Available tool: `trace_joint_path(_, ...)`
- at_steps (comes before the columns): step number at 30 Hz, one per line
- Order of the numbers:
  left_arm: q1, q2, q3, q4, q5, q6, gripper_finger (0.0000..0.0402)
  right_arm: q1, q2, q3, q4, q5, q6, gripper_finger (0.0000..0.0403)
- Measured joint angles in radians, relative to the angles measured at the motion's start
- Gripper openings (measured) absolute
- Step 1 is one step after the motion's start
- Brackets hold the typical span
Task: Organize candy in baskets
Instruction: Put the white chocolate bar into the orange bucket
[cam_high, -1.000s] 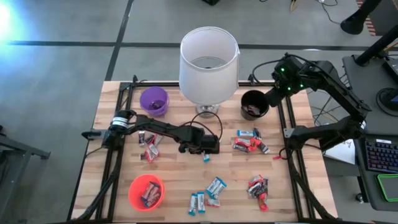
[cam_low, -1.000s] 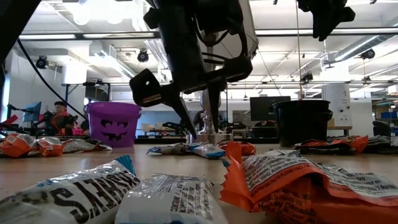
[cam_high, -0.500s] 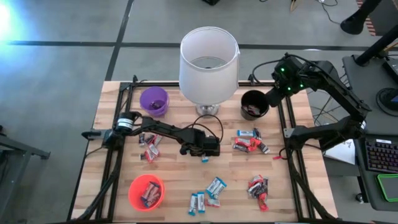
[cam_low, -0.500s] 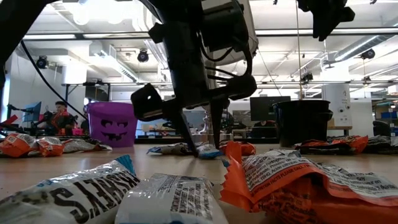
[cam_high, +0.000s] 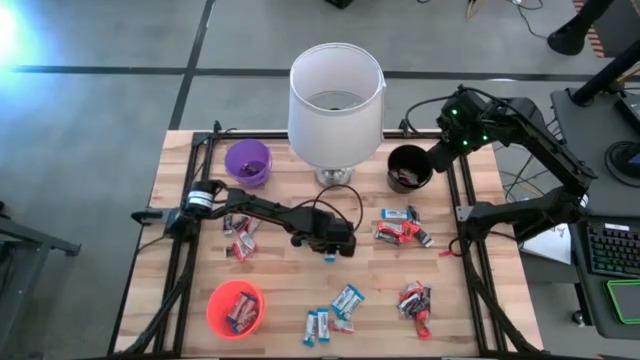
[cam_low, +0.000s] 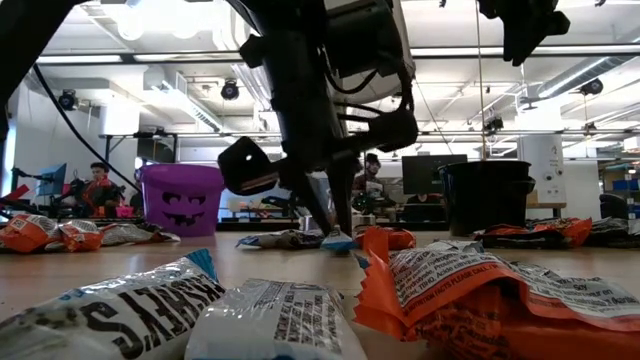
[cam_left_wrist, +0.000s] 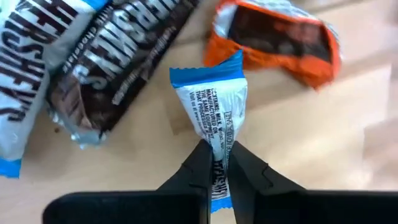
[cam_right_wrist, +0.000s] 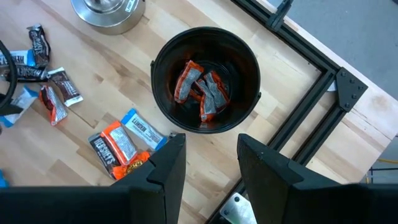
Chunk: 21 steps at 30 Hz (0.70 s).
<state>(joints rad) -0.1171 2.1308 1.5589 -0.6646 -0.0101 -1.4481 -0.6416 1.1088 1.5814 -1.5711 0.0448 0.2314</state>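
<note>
A blue-and-white candy bar (cam_left_wrist: 212, 109) lies flat on the tabletop (cam_high: 280, 275) near its middle, and the left jaws (cam_left_wrist: 216, 167) are pinched shut across the body of its wrapper. Just beyond the jaws lie a dark brown bar (cam_left_wrist: 118, 59) and an orange-wrapped candy (cam_left_wrist: 273, 37); in the low view the left jaws (cam_low: 330, 225) reach down to the wood with the bar's blue end (cam_low: 336, 241) at their tips.

The right jaws (cam_right_wrist: 205, 165) hang above the black basket (cam_right_wrist: 206, 78) at the far right of the tabletop, standing apart with nothing between them. Orange-wrapped candies (cam_right_wrist: 200, 87) sit in the bottom of that basket. Beside it, on the wood, is a small pile of blue, orange and brown candy (cam_right_wrist: 124, 144).

The purple basket (cam_high: 247, 161) stands at the far left, with a few bars (cam_high: 240, 234) lying loose near it. The orange-red basket (cam_high: 235, 308) sits at the near left with bars inside. More blue-and-white bars (cam_high: 333, 312) and a red cluster (cam_high: 414, 302) lie along the near edge.

The tabletop is pale wooden planking edged with black metal rails (cam_high: 468, 215). A big white lampshade (cam_high: 336, 95) on a metal base stands at the back, between the purple and black baskets. Around the tabletop is grey floor (cam_high: 90, 120); the low view shows a bright workshop with ceiling lights (cam_low: 130, 20) and a person (cam_low: 95, 185) seated far off.
</note>
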Motion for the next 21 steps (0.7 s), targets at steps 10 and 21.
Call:
trace_joint_path(10,-0.059,-0.052,0.177,-0.148,-0.006,0.267,0.0002,0.0,0.0,0.0,0.0,0.0,0.0,0.0137)
trace_joint_path(21,-0.132,-0.058,0.585,-0.719,-0.207,0.508,0.0001,0.0,0.0,0.0,0.0,0.0,0.004,0.0137)
